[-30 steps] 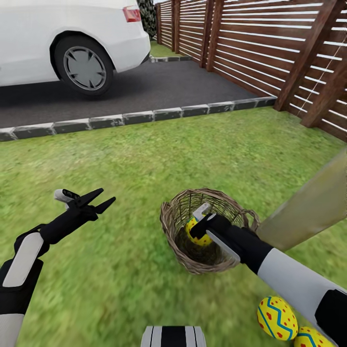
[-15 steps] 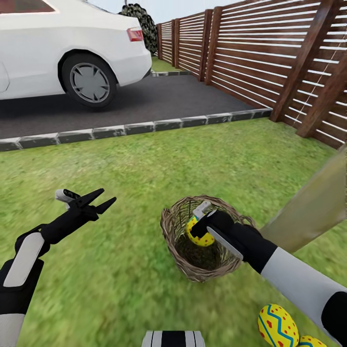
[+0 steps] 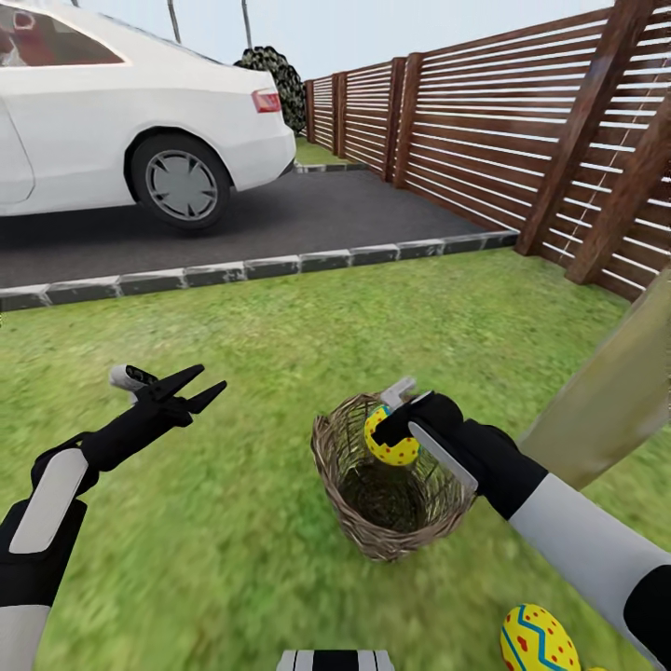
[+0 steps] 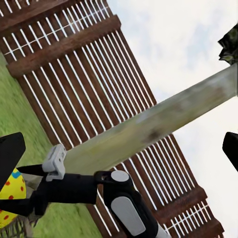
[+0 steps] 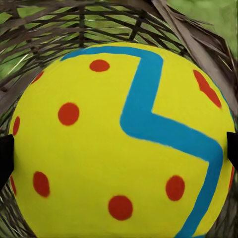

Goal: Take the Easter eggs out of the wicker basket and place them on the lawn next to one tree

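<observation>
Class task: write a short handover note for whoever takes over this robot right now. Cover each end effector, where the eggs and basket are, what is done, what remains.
Right end effector: shut on an egg, held at the basket rim.
Left end effector: open, empty, over the lawn.
Another egg lies on the grass near the tree trunk.
Done: at least one egg is out.
Left: set the held egg by that trunk; the third egg's place cannot be confirmed.

We saw a white car (image 3: 112,121) parked on a dark driveway (image 3: 308,219) edged by a stone kerb (image 3: 233,272), a slatted wooden fence (image 3: 485,130) alongside, under pale sky (image 3: 391,28).
</observation>
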### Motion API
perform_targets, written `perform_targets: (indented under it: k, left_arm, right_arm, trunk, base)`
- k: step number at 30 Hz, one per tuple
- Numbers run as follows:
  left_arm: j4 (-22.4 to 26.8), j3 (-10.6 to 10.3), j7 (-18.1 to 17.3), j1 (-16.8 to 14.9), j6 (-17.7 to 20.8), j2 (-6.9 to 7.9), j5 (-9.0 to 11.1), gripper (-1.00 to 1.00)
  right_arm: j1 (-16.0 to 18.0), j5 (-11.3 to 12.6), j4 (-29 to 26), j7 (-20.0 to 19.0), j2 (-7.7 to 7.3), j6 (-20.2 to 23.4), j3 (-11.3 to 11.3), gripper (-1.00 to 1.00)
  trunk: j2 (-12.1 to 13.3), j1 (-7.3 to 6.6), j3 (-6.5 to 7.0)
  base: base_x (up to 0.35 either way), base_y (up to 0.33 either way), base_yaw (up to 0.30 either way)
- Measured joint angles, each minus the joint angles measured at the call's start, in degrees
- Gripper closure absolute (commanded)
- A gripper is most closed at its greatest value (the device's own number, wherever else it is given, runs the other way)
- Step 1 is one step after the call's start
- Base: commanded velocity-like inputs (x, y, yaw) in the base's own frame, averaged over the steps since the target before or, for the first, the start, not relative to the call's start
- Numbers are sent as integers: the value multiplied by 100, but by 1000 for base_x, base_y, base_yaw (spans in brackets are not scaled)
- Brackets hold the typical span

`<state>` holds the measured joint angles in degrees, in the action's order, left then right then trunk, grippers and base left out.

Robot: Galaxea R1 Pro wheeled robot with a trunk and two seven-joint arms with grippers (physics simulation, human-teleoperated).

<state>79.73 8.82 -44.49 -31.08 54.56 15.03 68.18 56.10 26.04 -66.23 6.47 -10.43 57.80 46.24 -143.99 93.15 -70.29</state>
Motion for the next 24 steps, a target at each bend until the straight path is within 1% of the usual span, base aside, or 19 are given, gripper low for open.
perform_targets:
  k: [2,5,6,24]
  left_arm:
    - [-1,1,0,0,-1,0,0,-100]
    - [-5,3,0,0,-2,0,0,-100]
    - [-4,3,0,0,-2,0,0,-100]
    - [0,2,0,1,6,0,1,-100]
  right_arm:
    - [0,10,-62,0,-89,1,-9,100]
    - [0,34,-394,0,-263,2,-76,100]
    - [0,41,-452,0,-297,1,-84,100]
    - [0,40,-534,0,-305,1,-83,100]
  trunk:
    - [3,-5,44]
    - [7,-13,111]
    - [8,-16,133]
    - [32,-62,532]
  base:
    - [0,0,0]
    - [0,0,0]
    - [0,0,0]
    - [0,0,0]
